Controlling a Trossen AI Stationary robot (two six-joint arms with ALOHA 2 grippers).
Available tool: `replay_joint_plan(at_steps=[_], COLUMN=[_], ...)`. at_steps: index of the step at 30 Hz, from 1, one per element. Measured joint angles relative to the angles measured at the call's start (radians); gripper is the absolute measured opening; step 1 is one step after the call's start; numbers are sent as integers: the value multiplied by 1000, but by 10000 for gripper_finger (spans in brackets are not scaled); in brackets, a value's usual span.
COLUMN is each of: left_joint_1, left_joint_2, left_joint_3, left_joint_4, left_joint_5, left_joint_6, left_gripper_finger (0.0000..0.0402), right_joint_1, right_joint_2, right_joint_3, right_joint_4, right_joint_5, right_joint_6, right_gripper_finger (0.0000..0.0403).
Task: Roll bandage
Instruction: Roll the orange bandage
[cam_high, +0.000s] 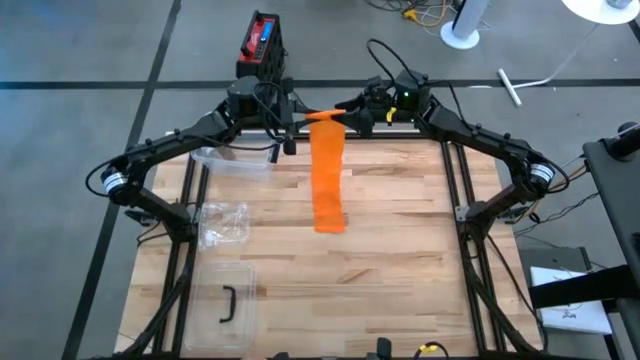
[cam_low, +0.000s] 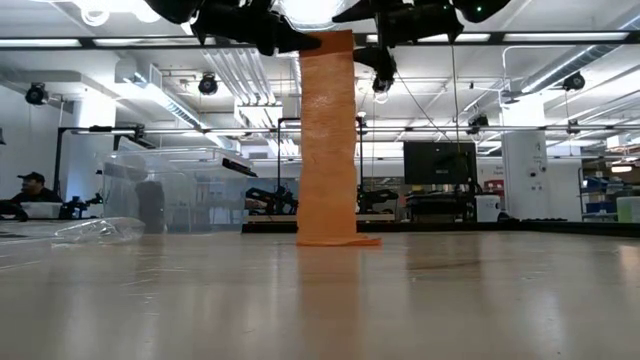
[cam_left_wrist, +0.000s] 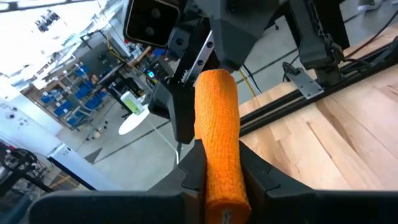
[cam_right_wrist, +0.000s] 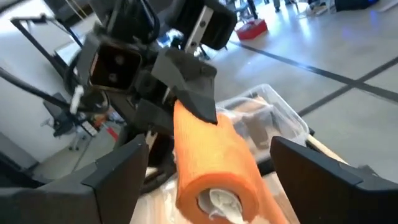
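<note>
While the orange bandage (cam_high: 328, 175) hangs in a long strip from its rolled end down to the worktop (cam_high: 400, 260), that roll is pinched between the fingers (cam_left_wrist: 258, 174) of the left claw (cam_high: 300, 122), whose jaws are pressed against its two sides at the far edge of the worktop. The right claw (cam_high: 352, 112) is placed directly opposite the left claw, just beside the roll, with its fingers (cam_right_wrist: 121, 171) spread wide on either side of the roll's end and apart from it; in the right wrist view the white core of the roll is seen between them. In the low view the strip is seen to fall straight below both claws, with its free end folded flat on the wood. To the outer side of the left claw, near the worktop's edge, a clear plastic container (cam_high: 235, 158) is set, and nearer the front, well apart from both claws, a crumpled clear bag (cam_high: 224, 224) and a clear lid with a dark handle (cam_high: 226, 305) are laid. A person (cam_low: 30, 188) is visible in the room beyond the worktop.
</note>
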Motion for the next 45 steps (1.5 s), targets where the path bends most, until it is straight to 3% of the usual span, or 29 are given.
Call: replay_joint_plan(at_steps=[7, 15, 32, 45], left_joint_1=[-9, -9, -9, -9], left_joint_2=[-12, -13, -13, -13], left_joint_3=[0, 0, 0, 0], left_joint_4=[21, 29, 13, -18], left_joint_5=[0, -72, -84, -84], left_joint_6=[8, 52, 166, 256], left_gripper_finger=[47, 46, 48, 48], right_joint_1=[0, 0, 12, 18], right_joint_2=[25, 83, 87, 87], right_joint_3=[-1, 4, 4, 4], right_joint_4=[108, 166, 178, 162], right_joint_5=[-2, -57, -62, -54], right_joint_6=[113, 242, 343, 294], right_gripper_finger=[323, 314, 267, 240])
